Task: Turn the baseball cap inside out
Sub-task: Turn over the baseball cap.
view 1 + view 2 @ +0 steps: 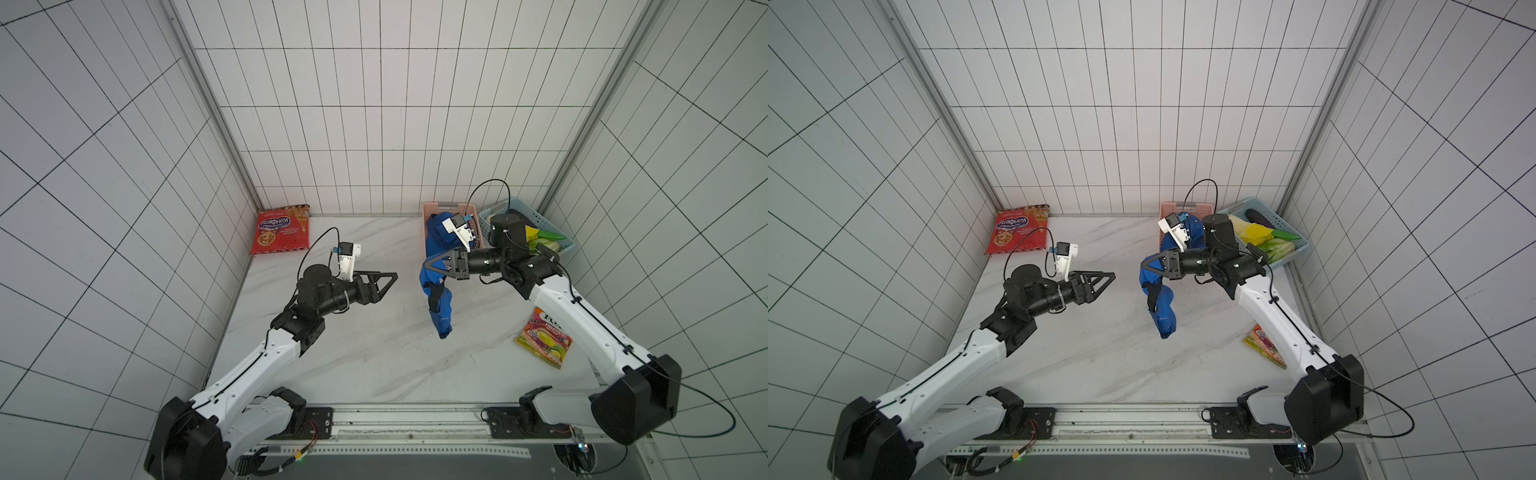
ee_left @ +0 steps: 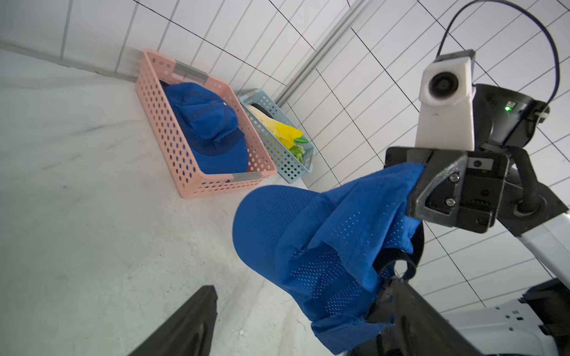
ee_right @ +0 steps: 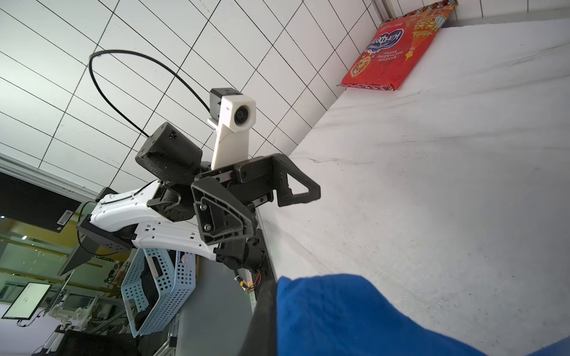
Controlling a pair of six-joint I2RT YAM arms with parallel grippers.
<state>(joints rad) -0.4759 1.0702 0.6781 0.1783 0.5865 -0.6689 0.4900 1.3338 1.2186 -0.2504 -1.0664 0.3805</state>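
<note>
White marble tabletop (image 1: 365, 357) lies below; the right gripper (image 1: 429, 266) pinches a fold of the blue baseball cap (image 1: 439, 309), dangling it in the air. The left gripper (image 1: 390, 278) hangs apart, fingers spread. I'd have it take the loose rim and pull gently the opposite way.

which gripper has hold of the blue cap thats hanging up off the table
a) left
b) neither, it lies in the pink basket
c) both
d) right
D: in a top view the right gripper is shut on the blue cap, which hangs down from it, while the left gripper stands open and well apart from the cap.
</note>
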